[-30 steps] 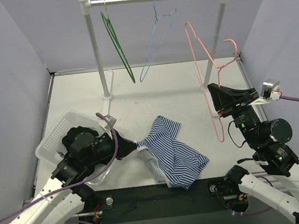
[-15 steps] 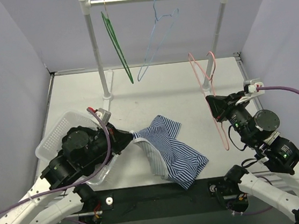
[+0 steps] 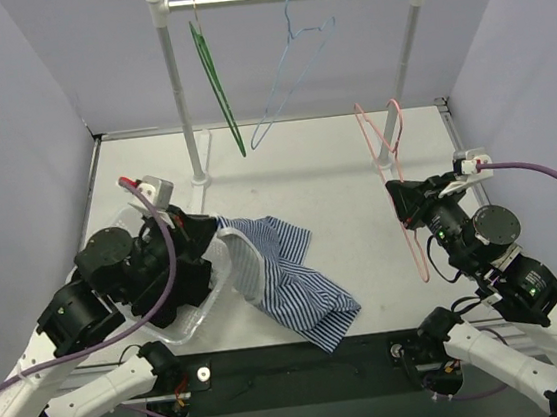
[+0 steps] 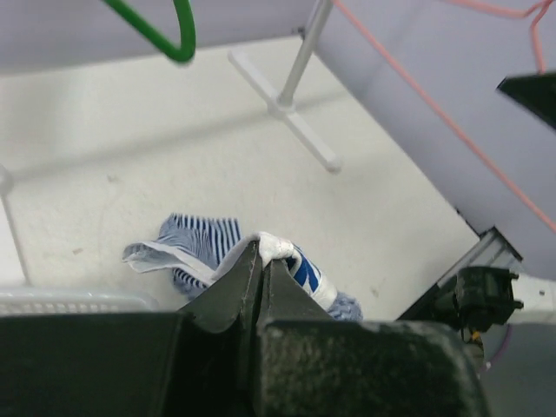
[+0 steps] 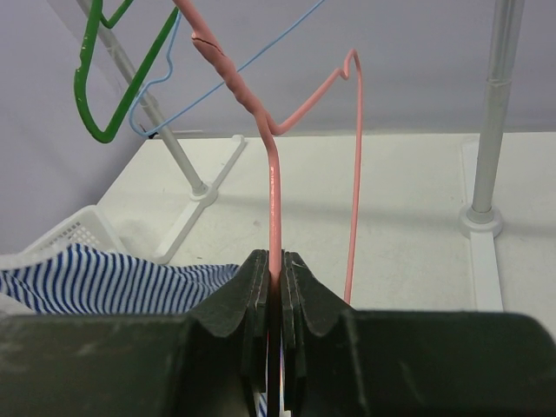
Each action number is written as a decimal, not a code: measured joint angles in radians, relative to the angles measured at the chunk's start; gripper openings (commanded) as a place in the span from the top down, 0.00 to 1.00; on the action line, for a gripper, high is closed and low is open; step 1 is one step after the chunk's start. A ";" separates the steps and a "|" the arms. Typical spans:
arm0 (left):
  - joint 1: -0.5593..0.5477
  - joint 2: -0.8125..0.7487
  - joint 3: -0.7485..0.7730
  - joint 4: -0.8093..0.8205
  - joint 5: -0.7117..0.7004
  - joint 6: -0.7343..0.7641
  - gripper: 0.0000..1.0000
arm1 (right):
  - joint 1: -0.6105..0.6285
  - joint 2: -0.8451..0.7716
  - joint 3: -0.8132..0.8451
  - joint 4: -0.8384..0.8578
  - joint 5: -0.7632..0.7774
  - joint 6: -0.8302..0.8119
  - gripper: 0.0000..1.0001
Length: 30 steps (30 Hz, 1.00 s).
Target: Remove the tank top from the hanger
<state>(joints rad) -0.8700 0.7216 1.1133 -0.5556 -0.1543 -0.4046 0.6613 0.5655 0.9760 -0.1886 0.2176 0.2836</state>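
The left pincer (image 4: 262,254) is clamping shut on the white hem of the top (image 3: 288,273). The rest of the top is trailing away from that pincer across the bench (image 3: 334,162), its long axis running diagonally toward the right arm and the near edge. The right pincer (image 5: 276,265) is gripping the wire of the pink hanger (image 5: 272,187) and holding it upright, well apart from the top's loose end. No strap appears to be looping the wire. The basket (image 5: 62,234) is sitting beneath the left arm, behind its pincer. The top is looking already free, so the left arm, being the one holding it, is likely carrying out whatever comes next.
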 measured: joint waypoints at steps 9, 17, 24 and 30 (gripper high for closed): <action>0.000 0.000 0.081 0.016 -0.086 0.044 1.00 | 0.000 -0.003 -0.012 -0.002 -0.001 0.004 1.00; -0.004 0.185 -0.169 0.039 0.003 -0.019 1.00 | 0.000 -0.024 -0.037 -0.005 -0.002 0.005 1.00; -0.067 0.342 -0.214 0.052 0.016 -0.040 1.00 | 0.000 -0.052 -0.042 -0.005 -0.002 0.004 1.00; -0.142 0.466 -0.237 0.089 0.022 -0.055 0.84 | 0.000 -0.077 -0.047 -0.006 0.002 0.003 1.00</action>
<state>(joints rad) -1.0115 1.1877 0.8764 -0.4667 -0.1322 -0.4599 0.6609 0.4881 0.9291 -0.1947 0.2195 0.2867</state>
